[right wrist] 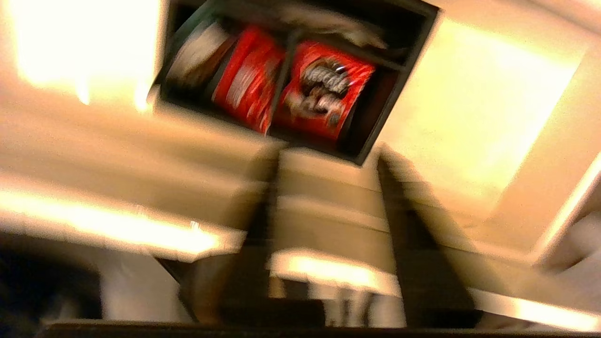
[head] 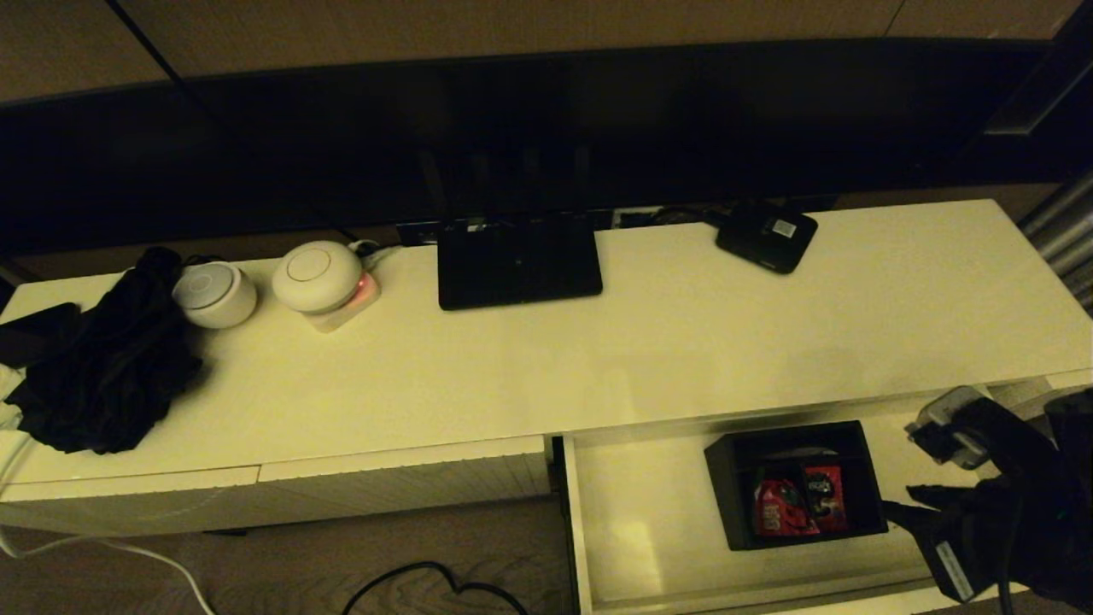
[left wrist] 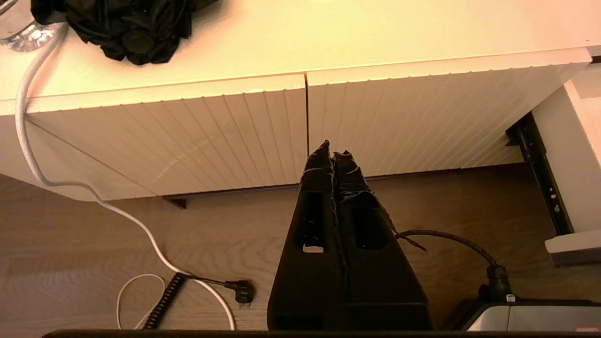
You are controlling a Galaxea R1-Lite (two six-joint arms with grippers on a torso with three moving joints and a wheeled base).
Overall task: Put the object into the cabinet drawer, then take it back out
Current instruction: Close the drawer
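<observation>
The black box (head: 794,483) with inner dividers and red packets rests inside the pulled-out cabinet drawer (head: 649,512), near the middle of its width. My right gripper (head: 907,506) is just right of the box with its fingers open, not touching it. In the right wrist view the box (right wrist: 300,84) lies beyond the spread right gripper (right wrist: 328,188), over the pale drawer floor (right wrist: 469,94). My left gripper (left wrist: 332,152) is shut on nothing, parked above the floor in front of the closed ribbed drawer fronts (left wrist: 188,136).
On the cabinet top (head: 683,342) lie a flat black router (head: 518,260), a small black square device (head: 766,235), two white round devices (head: 215,293) (head: 318,275) and a black cloth (head: 102,359). Cables (head: 427,585) lie on the wooden floor.
</observation>
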